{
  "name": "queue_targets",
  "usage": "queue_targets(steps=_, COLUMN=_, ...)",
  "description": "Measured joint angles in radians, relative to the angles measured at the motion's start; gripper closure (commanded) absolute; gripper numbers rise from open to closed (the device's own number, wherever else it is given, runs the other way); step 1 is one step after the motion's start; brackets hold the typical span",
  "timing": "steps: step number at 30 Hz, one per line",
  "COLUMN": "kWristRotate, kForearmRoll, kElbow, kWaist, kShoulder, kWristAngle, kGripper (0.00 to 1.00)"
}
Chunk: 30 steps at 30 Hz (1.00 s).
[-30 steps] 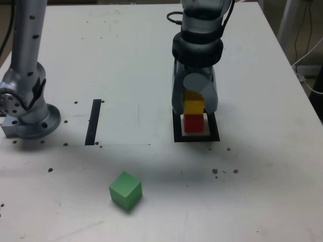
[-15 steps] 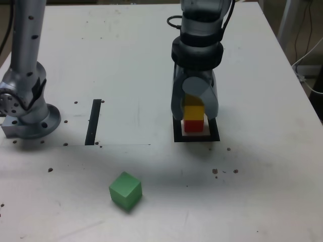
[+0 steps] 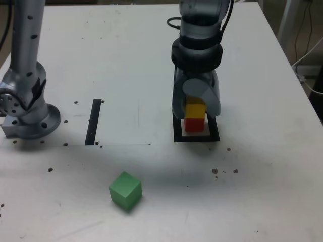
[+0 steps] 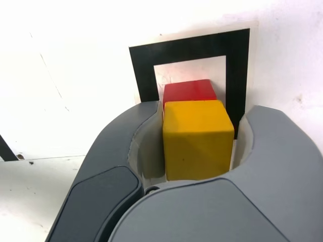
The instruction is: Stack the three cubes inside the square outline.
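And here's the gripper (image 4: 198, 143), jaws slightly parted around the yellow cube (image 4: 198, 141), contact unclear! Yellow sits on the red cube (image 3: 194, 125), inside the square outline (image 3: 197, 138). Best to open evenly, then lift straight up. The green cube (image 3: 125, 190) waits towards the tabletop's (image 3: 242, 201) near edge.

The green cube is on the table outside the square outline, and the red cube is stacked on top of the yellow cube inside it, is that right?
Not quite: the exterior view shows the yellow cube on top of the red cube.
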State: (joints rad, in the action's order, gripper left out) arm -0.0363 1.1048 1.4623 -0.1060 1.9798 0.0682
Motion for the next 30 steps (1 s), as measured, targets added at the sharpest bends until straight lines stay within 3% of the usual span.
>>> queue_targets(steps=3, kWristRotate=0.000, kForearmRoll=0.000, kElbow=-0.001, kWaist=0.000, kShoulder=0.000, kWristAngle=0.007, kGripper=0.01)
queue_targets(steps=17, kWristRotate=-0.010, kForearmRoll=0.023, kElbow=-0.015, kWaist=-0.035, kShoulder=-0.051, kWristAngle=0.027, kGripper=0.01)
queue_targets(steps=23, kWristRotate=-0.064, kForearmRoll=0.069, kElbow=-0.070, kWaist=-0.108, kShoulder=-0.121, kWristAngle=0.000, kGripper=0.01)
queue_targets(steps=27, kWristRotate=-0.186, kForearmRoll=0.097, kElbow=-0.128, kWaist=-0.202, kShoulder=-0.176, kWristAngle=-0.017, kGripper=0.01)
queue_targets(steps=30, kWristRotate=-0.259, kForearmRoll=0.099, kElbow=-0.160, kWaist=-0.270, kShoulder=-0.200, kWristAngle=-0.049, kGripper=0.01)
